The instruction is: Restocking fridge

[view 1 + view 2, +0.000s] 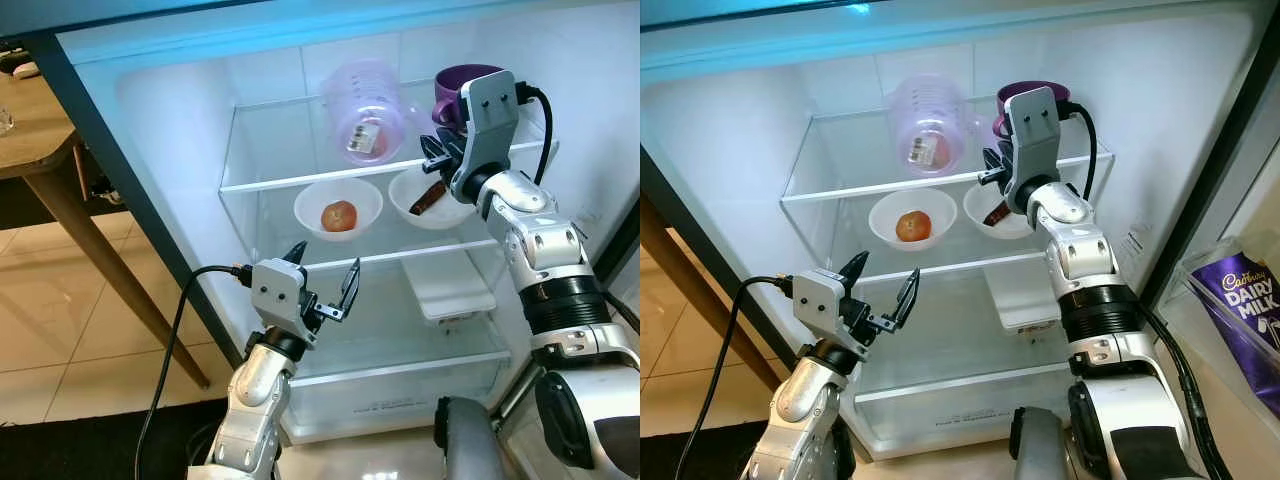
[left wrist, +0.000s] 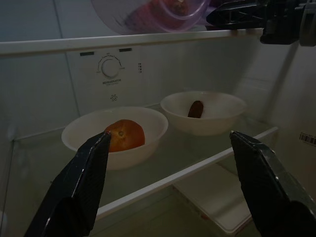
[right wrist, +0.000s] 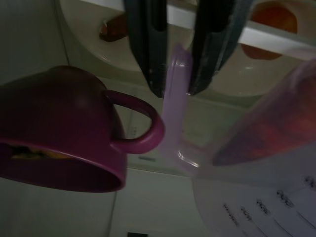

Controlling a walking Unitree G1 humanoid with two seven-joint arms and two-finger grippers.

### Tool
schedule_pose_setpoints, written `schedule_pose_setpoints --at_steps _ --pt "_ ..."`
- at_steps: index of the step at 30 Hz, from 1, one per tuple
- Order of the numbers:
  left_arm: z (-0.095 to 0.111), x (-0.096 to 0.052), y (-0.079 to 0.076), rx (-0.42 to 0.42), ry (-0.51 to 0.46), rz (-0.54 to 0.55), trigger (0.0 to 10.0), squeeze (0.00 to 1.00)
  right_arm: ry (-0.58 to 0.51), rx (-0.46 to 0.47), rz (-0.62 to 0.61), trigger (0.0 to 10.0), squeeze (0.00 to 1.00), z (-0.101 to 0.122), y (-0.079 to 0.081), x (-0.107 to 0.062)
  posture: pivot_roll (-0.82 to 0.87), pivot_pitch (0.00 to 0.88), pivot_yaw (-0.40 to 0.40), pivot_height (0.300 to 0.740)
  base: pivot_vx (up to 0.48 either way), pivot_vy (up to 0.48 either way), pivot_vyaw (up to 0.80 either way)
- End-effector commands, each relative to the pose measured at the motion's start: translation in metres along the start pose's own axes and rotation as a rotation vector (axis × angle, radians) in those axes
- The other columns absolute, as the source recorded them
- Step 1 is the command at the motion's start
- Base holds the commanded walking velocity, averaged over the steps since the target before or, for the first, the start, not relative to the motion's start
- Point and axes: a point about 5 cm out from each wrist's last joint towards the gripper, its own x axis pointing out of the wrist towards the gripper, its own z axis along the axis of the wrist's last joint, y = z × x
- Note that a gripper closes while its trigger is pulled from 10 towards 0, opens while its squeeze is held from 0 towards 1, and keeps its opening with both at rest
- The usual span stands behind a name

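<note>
Fridge restocking: the right pincer (image 1: 437, 157), arm raised to the top shelf (image 1: 300, 180), pinches the handle (image 3: 174, 94) of a clear measuring jug (image 1: 365, 115) lying tipped beside a purple mug (image 1: 455, 90). The jug's long axis runs front to back, into the fridge. Below, the left pincer (image 1: 322, 285) hovers spread before two white bowls (image 1: 338, 205) on the middle shelf.
</note>
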Motion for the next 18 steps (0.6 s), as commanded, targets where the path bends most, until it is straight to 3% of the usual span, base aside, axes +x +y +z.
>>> schedule_pose_setpoints --at_steps 1,3,5,6,7,9,10,11,12,18 --pt "-0.005 -0.004 0.002 0.005 0.026 0.010 10.0 0.00 0.107 -0.025 0.007 7.2 0.00 -0.019 0.002 -0.001 -0.01 0.066 0.079 0.447 0.000 0.000 0.00" --pt "-0.005 -0.004 0.003 0.006 0.026 0.010 10.0 0.00 0.111 -0.037 0.008 8.5 0.00 -0.018 0.001 -0.002 -0.01 0.065 0.078 0.447 0.000 0.000 0.00" --pt "-0.005 -0.004 0.003 0.006 0.026 0.010 10.0 0.00 0.111 -0.043 0.014 8.5 0.00 -0.017 0.000 -0.002 -0.01 0.065 0.078 0.447 0.000 0.000 0.00" --pt "-0.005 -0.004 0.003 0.006 0.026 0.011 10.0 0.00 0.109 -0.047 0.020 7.0 0.00 -0.015 0.000 -0.003 -0.01 0.064 0.079 0.447 0.000 0.000 0.00" --pt "-0.005 -0.004 0.003 0.006 0.026 0.011 10.0 0.00 0.109 -0.047 0.020 7.0 0.00 -0.015 0.000 -0.003 -0.01 0.064 0.079 0.447 0.000 0.000 0.00" --pt "-0.005 -0.004 0.003 0.005 0.027 0.011 10.0 0.00 0.097 -0.039 0.022 4.2 0.00 -0.013 0.000 -0.003 -0.01 0.064 0.080 0.447 0.000 0.000 0.00" --pt "-0.005 -0.004 0.003 0.005 0.027 0.011 10.0 0.00 0.097 -0.039 0.022 4.2 0.00 -0.013 0.000 -0.003 -0.01 0.064 0.080 0.447 0.000 0.000 0.00" --pt "-0.005 -0.004 0.003 0.005 0.027 0.011 10.0 0.00 0.085 -0.030 0.022 1.6 0.00 -0.011 -0.001 -0.004 -0.01 0.064 0.080 0.447 0.000 0.000 0.00" --pt "-0.005 -0.003 0.003 0.006 0.027 0.010 10.0 0.00 0.070 -0.017 0.018 0.0 0.00 -0.009 -0.002 -0.004 -0.01 0.064 0.082 0.447 0.000 0.000 0.00" --pt "-0.005 -0.003 0.003 0.008 0.026 0.009 10.0 0.00 -0.014 0.004 0.013 0.0 0.00 -0.004 -0.003 -0.006 -0.01 0.063 0.083 0.447 0.000 0.000 0.00"
